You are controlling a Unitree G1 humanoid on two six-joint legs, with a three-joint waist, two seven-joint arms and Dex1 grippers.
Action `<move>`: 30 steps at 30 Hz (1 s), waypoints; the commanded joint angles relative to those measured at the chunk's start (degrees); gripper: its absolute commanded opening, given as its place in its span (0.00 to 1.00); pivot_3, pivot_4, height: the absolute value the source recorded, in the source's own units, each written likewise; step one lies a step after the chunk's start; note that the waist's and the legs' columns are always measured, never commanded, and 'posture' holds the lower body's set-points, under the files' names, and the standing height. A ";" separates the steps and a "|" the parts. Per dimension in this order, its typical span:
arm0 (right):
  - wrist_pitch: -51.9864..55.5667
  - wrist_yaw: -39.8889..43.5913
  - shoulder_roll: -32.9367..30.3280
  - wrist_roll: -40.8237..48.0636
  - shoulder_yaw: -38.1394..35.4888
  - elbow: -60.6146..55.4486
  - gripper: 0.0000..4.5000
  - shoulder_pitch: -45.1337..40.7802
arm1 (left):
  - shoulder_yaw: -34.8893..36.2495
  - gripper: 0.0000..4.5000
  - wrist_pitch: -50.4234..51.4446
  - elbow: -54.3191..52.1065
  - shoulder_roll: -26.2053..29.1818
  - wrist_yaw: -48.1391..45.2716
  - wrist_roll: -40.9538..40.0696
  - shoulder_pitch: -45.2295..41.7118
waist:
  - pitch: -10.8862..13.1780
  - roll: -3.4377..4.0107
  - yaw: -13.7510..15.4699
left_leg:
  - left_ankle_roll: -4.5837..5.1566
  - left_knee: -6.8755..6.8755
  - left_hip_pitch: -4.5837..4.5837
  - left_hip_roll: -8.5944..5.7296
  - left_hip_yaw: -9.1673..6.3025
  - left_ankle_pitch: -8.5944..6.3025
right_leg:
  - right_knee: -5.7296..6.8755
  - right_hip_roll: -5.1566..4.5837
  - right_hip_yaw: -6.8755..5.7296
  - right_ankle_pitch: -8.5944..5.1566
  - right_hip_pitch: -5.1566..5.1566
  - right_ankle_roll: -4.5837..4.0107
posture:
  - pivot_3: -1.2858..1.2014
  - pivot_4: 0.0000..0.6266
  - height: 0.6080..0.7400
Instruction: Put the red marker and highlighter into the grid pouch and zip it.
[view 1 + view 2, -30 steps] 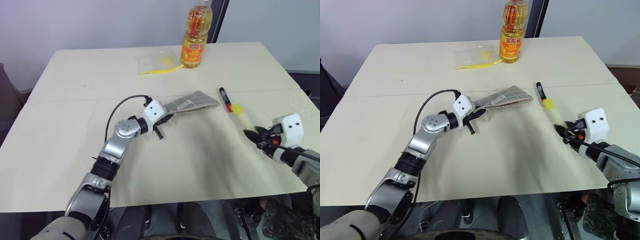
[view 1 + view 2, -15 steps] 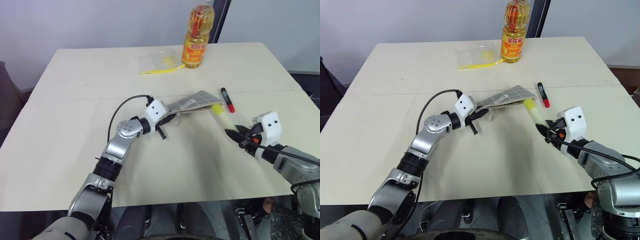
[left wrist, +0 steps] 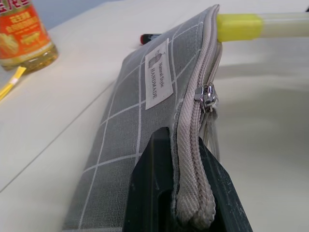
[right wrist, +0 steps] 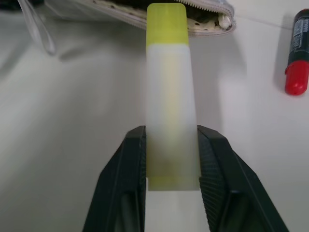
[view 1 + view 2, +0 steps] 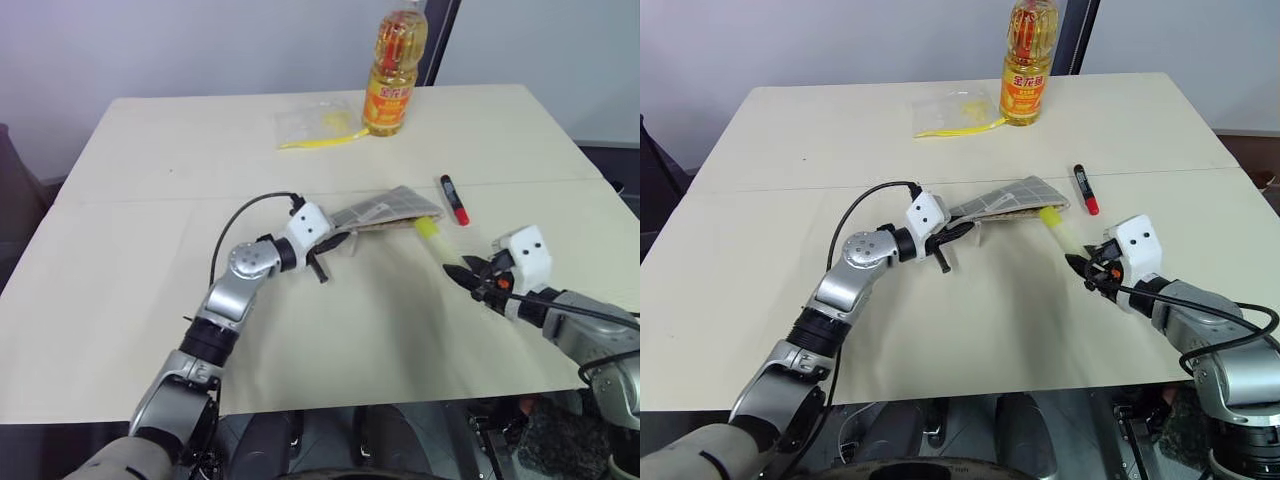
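Note:
The grid pouch (image 5: 388, 207) lies tilted at mid-table, its near end lifted by my left gripper (image 5: 335, 238), which is shut on the zipper edge (image 3: 193, 145). The pouch's far end gapes a little and shows a dotted lining (image 4: 203, 23). My right gripper (image 5: 470, 277) is shut on the highlighter (image 5: 437, 240), a translucent yellow pen held by its back end. Its yellow cap (image 4: 166, 21) points at the pouch's open end and meets the edge there (image 3: 239, 26). The red marker (image 5: 453, 200) lies flat on the table just right of the pouch.
A bottle of orange oil (image 5: 393, 75) stands at the back of the cream table (image 5: 150, 300), with a clear plastic bag (image 5: 315, 125) of yellow contents beside it. A black cable (image 5: 250, 205) arcs over my left arm.
My right gripper has carried the highlighter left, from beside the red marker to the pouch's open end. The left gripper and the pouch have stayed put.

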 commanded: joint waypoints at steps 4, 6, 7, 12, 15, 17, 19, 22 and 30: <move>-0.06 3.79 -6.04 -1.80 4.26 -4.22 0.20 0.45 | -2.74 0.00 -6.61 -3.95 4.95 -8.39 -0.24 0.75 | 0.00 0.01 -0.02 | 0.00 0.00 0.00 0.00 0.00 0.00 | 0.00 -0.02 0.01 -0.09 -0.01 -0.16 | 0.52 0.24 1.00; -0.35 4.41 -6.96 -2.03 5.26 -4.97 0.20 0.09 | -2.77 0.00 -7.27 -3.86 5.59 -9.55 -0.64 0.65 | 0.00 0.01 0.01 | 0.00 0.01 0.00 0.00 0.00 0.00 | -0.01 -0.04 0.01 -0.09 0.00 -0.17 | 0.52 0.24 1.00; -0.28 4.49 -7.17 -2.06 5.79 -5.29 0.20 -0.57 | -2.85 0.00 -7.75 -3.79 5.91 -10.17 -0.63 0.54 | 0.00 0.00 0.02 | 0.00 0.01 -0.01 0.00 0.00 0.00 | -0.02 -0.06 0.00 -0.09 0.00 -0.17 | 0.52 0.24 1.00; -1.38 6.87 -10.89 -5.12 11.44 -7.86 0.20 -3.73 | -3.47 0.00 -9.21 -4.59 6.62 -13.02 -0.82 0.48 | 0.00 0.00 -0.01 | 0.02 0.01 -0.02 0.00 0.01 -0.01 | -0.07 -0.08 0.01 -0.09 -0.01 -0.17 | 0.52 0.24 1.00; -2.27 8.79 -12.67 -6.07 14.59 -9.76 0.20 -5.59 | -3.91 0.00 -9.49 -5.25 6.72 -14.46 -0.88 0.55 | 0.01 -0.01 -0.03 | 0.02 0.00 -0.04 0.00 0.00 -0.02 | -0.08 -0.08 -0.01 -0.09 -0.04 -0.17 | 0.52 0.24 1.00; -2.07 9.47 -13.18 -6.37 15.92 -10.66 0.20 -7.32 | -4.08 0.00 -9.61 -5.71 6.89 -15.17 -0.84 0.67 | 0.01 -0.01 -0.04 | 0.02 -0.01 -0.05 0.00 0.00 -0.02 | -0.10 -0.08 -0.01 -0.09 -0.03 -0.17 | 0.52 0.24 1.00; -1.90 9.96 -13.65 -6.99 16.93 -11.00 0.20 -8.52 | -4.05 0.00 -9.56 -6.06 7.00 -15.53 -0.89 0.80 | 0.01 -0.01 -0.02 | 0.03 0.00 -0.05 0.00 0.00 -0.02 | -0.10 -0.08 -0.01 -0.09 -0.02 -0.17 | 0.52 0.24 1.00; -1.72 10.57 -13.56 -6.93 16.36 -10.55 0.20 -8.45 | -4.05 0.00 -9.64 -6.06 7.17 -15.50 -0.63 1.06 | 0.01 -0.01 0.02 | 0.03 0.01 -0.05 0.00 0.00 -0.02 | -0.10 -0.08 -0.01 -0.09 -0.02 -0.17 | 0.52 0.24 1.00; -1.56 11.49 -11.12 -2.20 5.92 -10.41 0.99 -6.88 | -1.95 0.00 -5.28 -4.78 6.36 -10.74 -0.41 0.66 | 0.01 -0.02 0.02 | 0.03 0.02 -0.04 0.00 0.00 -0.02 | -0.09 -0.09 -0.01 -0.08 -0.01 -0.14 | 0.52 0.24 1.00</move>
